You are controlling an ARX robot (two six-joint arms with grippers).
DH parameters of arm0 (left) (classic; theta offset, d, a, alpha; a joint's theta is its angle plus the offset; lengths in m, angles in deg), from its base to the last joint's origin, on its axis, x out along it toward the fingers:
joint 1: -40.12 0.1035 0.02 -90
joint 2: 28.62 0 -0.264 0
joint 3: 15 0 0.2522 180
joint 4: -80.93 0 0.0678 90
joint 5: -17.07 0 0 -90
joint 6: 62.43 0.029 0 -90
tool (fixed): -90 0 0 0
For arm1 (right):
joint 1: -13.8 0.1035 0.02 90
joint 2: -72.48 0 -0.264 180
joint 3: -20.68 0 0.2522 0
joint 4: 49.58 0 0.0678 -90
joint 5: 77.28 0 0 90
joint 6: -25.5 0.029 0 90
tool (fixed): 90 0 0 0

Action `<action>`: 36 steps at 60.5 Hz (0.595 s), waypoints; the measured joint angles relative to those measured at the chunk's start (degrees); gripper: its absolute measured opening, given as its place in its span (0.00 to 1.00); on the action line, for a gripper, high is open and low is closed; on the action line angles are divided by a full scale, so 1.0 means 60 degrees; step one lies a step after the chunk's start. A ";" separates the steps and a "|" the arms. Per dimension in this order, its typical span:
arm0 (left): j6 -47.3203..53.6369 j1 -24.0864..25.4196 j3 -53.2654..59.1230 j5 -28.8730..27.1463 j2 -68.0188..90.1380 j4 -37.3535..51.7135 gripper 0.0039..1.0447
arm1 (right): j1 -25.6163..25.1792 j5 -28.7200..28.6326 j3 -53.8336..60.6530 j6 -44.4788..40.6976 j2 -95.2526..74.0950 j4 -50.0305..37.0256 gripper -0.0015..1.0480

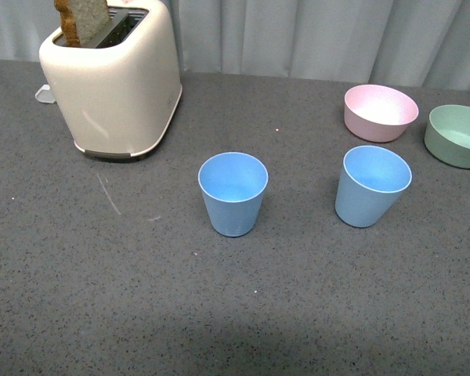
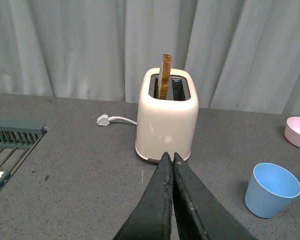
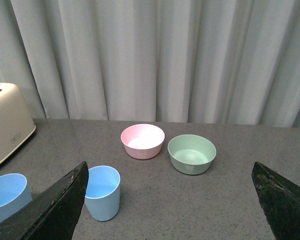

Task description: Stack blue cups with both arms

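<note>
Standing upright: 2 lt-blue cups (image 1: 233,193) (image 1: 372,186) (matte, tapered, pale rims) | L end effector (image 2: 170,156) closed | R end effector (image 3: 169,165) spread wide

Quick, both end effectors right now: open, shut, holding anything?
Left end effector: closed, holding nothing.
Right end effector: wide open, empty.

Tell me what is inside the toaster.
One slice of brown toast stands in one slot of the toaster, its top sticking out. Nothing rises from the other slot. The slice's lower part and the slot bottoms are hidden by the casing.
</note>
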 joint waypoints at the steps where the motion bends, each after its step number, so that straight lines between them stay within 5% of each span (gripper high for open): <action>1: -0.0004 0.0000 0.0000 0.0000 -0.0004 0.0000 0.03 | 0.0000 0.0000 0.0000 0.0000 0.0000 0.0000 0.91; 31: -0.0004 0.0000 0.0000 -0.0004 -0.0007 0.0000 0.91 | -0.0091 -0.0372 -0.0004 -0.0455 -0.0142 -0.0091 0.91; 36: 0.0018 0.0000 0.0000 0.0000 -0.0007 0.0000 0.94 | -0.0219 -0.0856 -0.0076 -0.1800 -0.1206 -0.0798 0.91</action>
